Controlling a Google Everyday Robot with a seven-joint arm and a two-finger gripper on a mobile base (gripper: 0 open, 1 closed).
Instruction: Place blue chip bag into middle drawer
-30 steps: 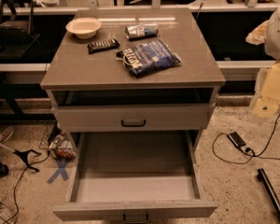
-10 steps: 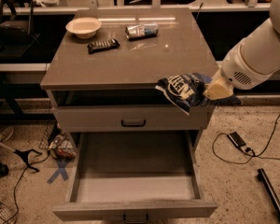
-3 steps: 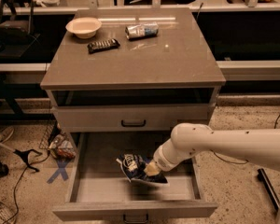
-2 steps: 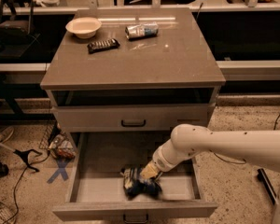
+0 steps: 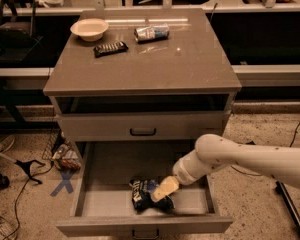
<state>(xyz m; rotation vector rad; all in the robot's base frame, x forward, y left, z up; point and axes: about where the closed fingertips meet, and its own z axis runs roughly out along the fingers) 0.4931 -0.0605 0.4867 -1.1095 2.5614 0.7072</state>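
The blue chip bag (image 5: 141, 195) lies crumpled on the floor of the open middle drawer (image 5: 101, 204), near its front wall. My gripper (image 5: 163, 188) reaches into the drawer from the right on a white arm and sits right against the bag's right side, over its edge. A black candy bar (image 5: 110, 48) and a silver-blue can (image 5: 151, 32) lie on the cabinet top.
A white bowl (image 5: 89, 29) stands at the back left of the cabinet top (image 5: 180, 69). The shallower drawer (image 5: 142, 126) above is shut. Cables, a blue tape cross (image 5: 63, 184) and clutter lie on the floor to the left.
The arm carried the bag from the cabinet top down into the open drawer. Over the last second the bag stayed lying on the drawer floor.
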